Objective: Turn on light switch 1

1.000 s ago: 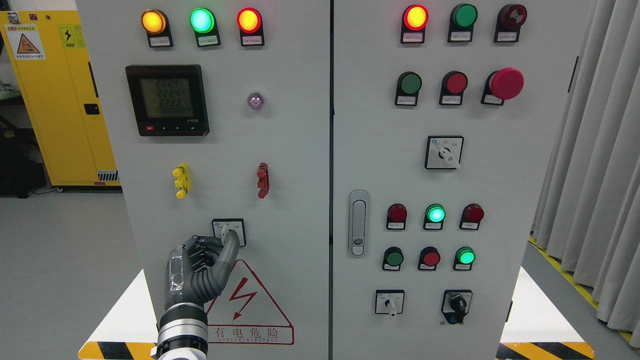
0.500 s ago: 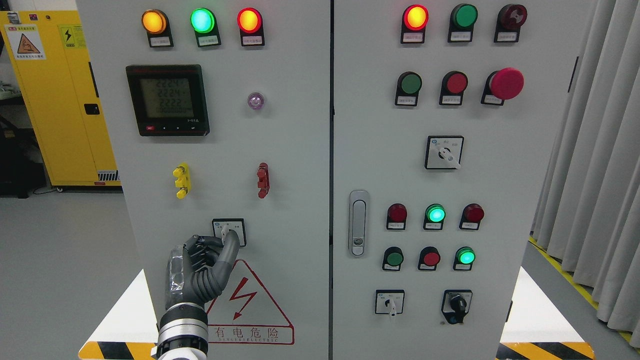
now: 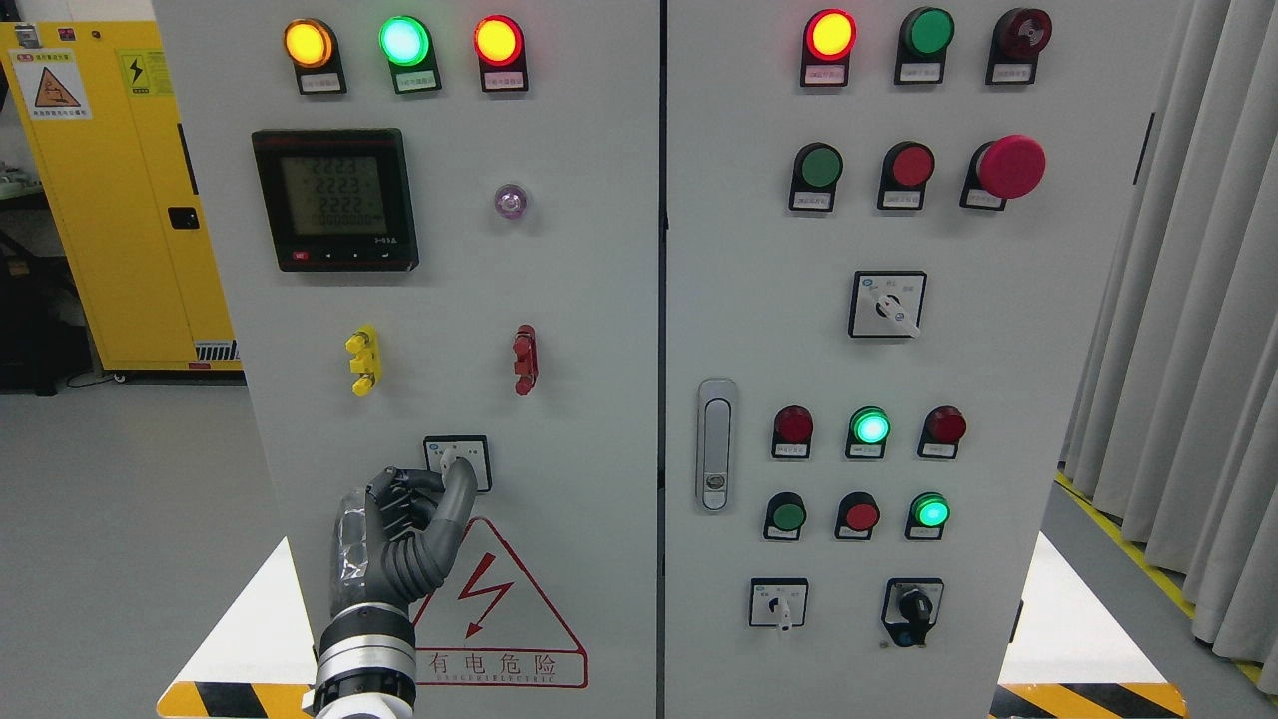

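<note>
The left robot hand (image 3: 404, 534) rises from the bottom edge, fingers curled, with thumb and fingertip pinching the white knob of the rotary switch (image 3: 457, 462) just above the red warning triangle (image 3: 499, 609). Well above that triangle sit three lit lamps, one meter (image 3: 334, 200), one yellow and one red handle.

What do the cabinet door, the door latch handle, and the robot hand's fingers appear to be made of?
Cabinet door: likely painted sheet metal, with a flat, matte light-grey surface. Door latch handle: seems metal or chromed, with a silvery sheen. Left hand fingers: probably dark grey rubber or plastic, ribbed and dull.
</note>
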### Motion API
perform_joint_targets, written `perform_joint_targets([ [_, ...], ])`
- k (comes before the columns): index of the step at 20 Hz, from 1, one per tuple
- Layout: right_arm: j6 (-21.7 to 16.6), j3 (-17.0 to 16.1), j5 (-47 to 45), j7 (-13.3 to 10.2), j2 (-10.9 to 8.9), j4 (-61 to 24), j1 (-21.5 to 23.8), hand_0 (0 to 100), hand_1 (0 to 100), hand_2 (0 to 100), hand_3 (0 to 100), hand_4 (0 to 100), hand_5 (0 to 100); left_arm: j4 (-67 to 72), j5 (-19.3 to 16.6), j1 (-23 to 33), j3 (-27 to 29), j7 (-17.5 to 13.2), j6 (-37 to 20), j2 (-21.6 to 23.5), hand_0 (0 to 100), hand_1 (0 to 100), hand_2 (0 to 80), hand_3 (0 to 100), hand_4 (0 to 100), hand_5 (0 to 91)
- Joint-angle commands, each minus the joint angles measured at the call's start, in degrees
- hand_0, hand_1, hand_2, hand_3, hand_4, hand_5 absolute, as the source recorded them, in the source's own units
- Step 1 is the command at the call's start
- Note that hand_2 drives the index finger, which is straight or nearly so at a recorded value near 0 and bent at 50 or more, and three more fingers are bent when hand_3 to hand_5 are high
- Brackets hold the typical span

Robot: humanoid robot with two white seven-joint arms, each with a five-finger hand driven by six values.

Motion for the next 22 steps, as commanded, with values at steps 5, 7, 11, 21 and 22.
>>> perform_joint_targets([
  [5, 0.0, 0.0, 0.0, 0.0, 0.0, 0.0, 0.0, 0, 50, 4, 0, 0, 0, 0.0, 0.4, 0.0, -0.1, -0.1, -0.2, 0.0, 52, 55, 55.8, 91, 89, 87.4],
  [7, 0.0, 0.0, 0.0, 0.0, 0.0, 0.0, 0.0, 0, 50, 4, 0, 0, 0, 0.2, 0.4, 0.0, -0.1, -0.1, -0.2, 0.0, 52, 55, 55.6, 91, 89, 87.4],
  [11, 0.0, 0.0, 0.0, 0.0, 0.0, 0.0, 0.0, 0, 50, 4, 0, 0, 0, 0.3, 0.5, 0.0, -0.1, -0.1, -0.2, 0.0, 53, 55, 55.5, 91, 89, 87.3],
  [21, 0.0, 0.0, 0.0, 0.0, 0.0, 0.0, 0.0, 0, 50, 4, 0, 0, 0, 0.4, 1.4, 0.0, -0.2, -0.1, -0.2, 0.0, 55, 54, 55.3, 91, 89, 87.4],
  [22, 0.0, 0.0, 0.0, 0.0, 0.0, 0.0, 0.0, 0, 50, 4, 0, 0, 0, 0.4, 1.4, 0.0, -0.2, -0.1, -0.2, 0.0, 55, 54, 55.3, 91, 89, 87.4],
])
